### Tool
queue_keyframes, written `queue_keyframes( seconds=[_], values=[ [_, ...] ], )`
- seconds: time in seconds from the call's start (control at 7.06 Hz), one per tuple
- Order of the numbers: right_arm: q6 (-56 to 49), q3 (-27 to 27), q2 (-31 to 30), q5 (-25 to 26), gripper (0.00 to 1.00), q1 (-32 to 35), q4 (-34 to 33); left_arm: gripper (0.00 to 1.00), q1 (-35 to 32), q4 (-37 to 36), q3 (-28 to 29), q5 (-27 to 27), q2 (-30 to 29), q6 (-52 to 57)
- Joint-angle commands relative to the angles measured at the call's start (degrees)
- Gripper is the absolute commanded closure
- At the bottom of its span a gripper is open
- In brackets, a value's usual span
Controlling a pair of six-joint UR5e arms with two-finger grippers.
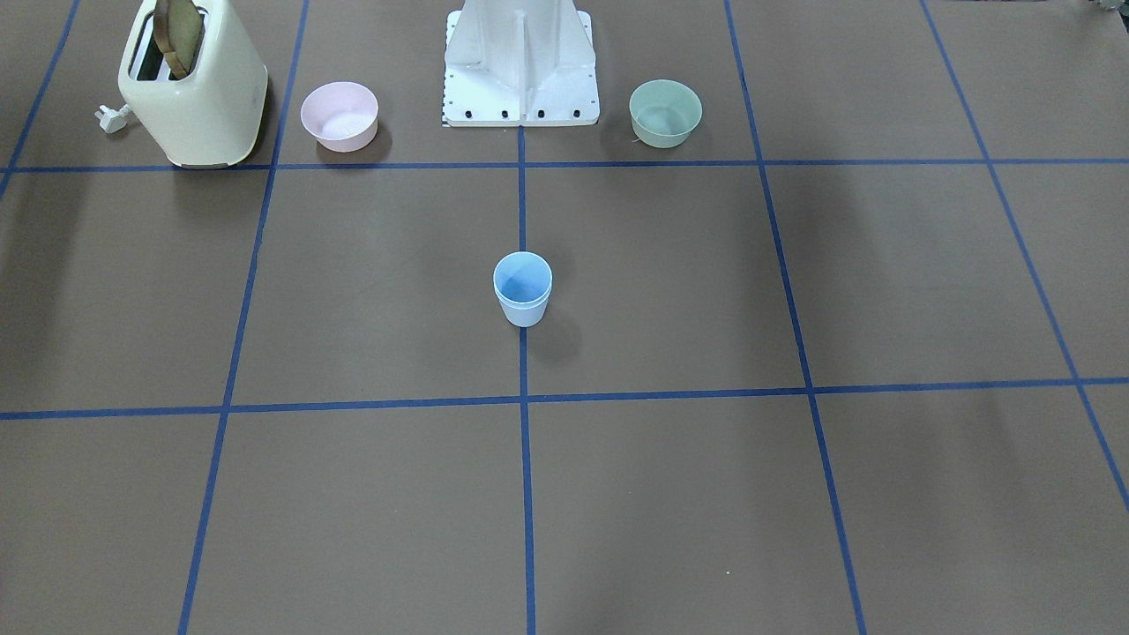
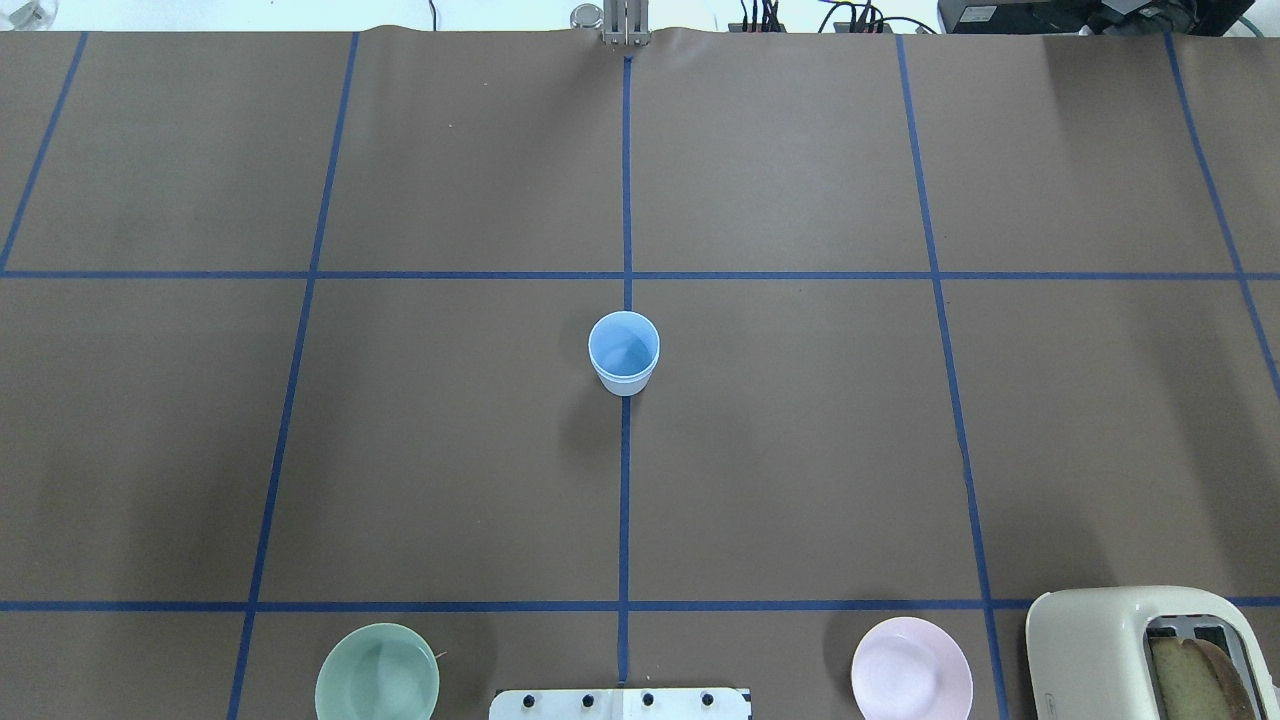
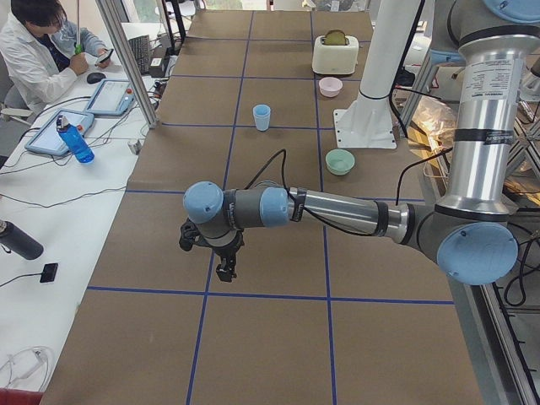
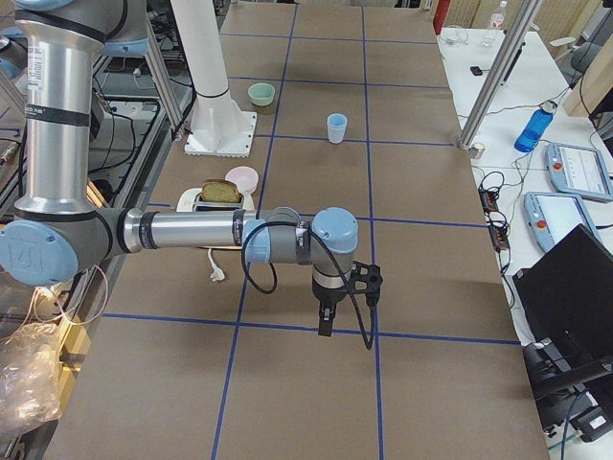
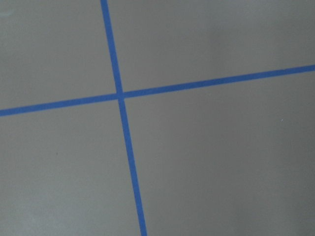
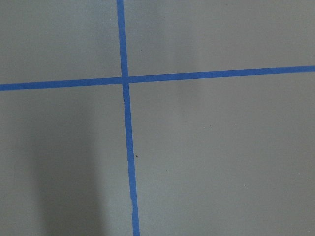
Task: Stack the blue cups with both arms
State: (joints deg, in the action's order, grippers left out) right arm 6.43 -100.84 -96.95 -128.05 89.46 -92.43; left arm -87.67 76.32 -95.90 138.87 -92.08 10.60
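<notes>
Overhead exterior: tapered light-blue cup [image 2: 624, 353] upright on bench [image 2: 800, 450] centre. Grip of left end effector [image 3: 224, 272] and right end effector [image 4: 326, 324]: open.

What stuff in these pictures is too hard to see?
- Blue cup: the overhead and front views show one; whether a second is nested inside it cannot be told.
- Left tool: it shows only in a side view, small and dark, though it is open.
- Right tool: the same, in the other side view.
- Toaster: cut off by the overhead view's bottom edge.
</notes>
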Motion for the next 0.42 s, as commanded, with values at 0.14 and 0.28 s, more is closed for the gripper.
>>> queue_keyframes(
  seconds=[0.14, 0.28],
  values=[
    [0.0, 0.0, -0.4, 0.0, 0.0, 0.0, 0.1, 0.0, 0.0, 0.3, -0.6, -0.3, 2.2, 0.0],
    [0.1, -0.1, -0.4, -0.1, 0.0, 0.0, 0.1, 0.0, 0.0, 0.3, -0.5, -0.3, 2.2, 0.0]
  ],
)
